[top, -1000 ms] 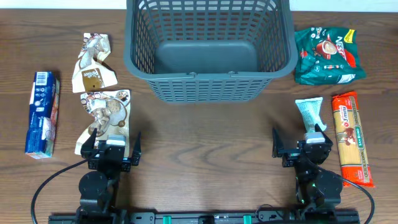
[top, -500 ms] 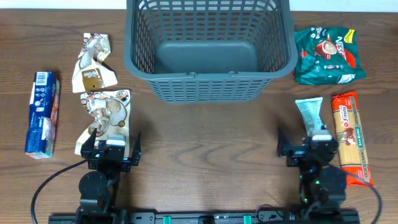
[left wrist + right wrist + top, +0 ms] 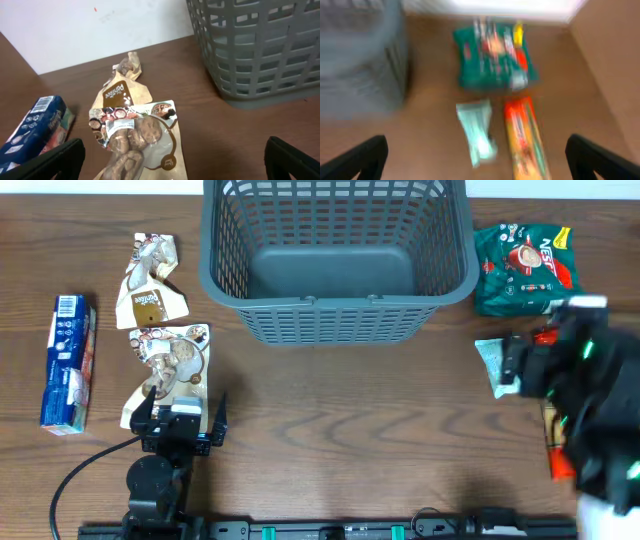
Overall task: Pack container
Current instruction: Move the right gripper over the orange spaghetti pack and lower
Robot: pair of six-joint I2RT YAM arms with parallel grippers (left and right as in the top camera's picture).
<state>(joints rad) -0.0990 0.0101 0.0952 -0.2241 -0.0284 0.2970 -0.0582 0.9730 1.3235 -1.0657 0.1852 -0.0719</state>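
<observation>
Overhead view: the container (image 3: 330,320) is sitting upright at the far-centre of the counter (image 3: 330,410), mouth facing up, w/ nothing showing on its solid base. Its long axis is running left–right across the counter, w/ one long wall facing the arms. By the look of it, it's moulded grey plastic, so prob. stiff, light for its bulk and a bit slick on the wood, likely skidding if bumped while goods are going in. If it needs shifting, the flared rim or a lattice slot at a short end is looking like the best pinch spot; the body itself is far too wide to span. Left of it, brown snack packs (image 3: 150,280) and a blue box (image 3: 68,360) are lying flat. Right of it, a green coffee bag (image 3: 525,268), a pale pouch (image 3: 477,132) and an orange pasta pack (image 3: 522,132) are lying near each other, all outside the container. The left tool (image 3: 180,418) is hanging well above the near end of the closer snack pack, fingers spread wide, gripping nothing. The right tool (image 3: 477,157) is hanging above the pouch & pasta pack, fingers likewise wide apart & empty. Its arm is showing only as a blur overhead and the wrist view is soft too, so its height is hard to tell.
</observation>
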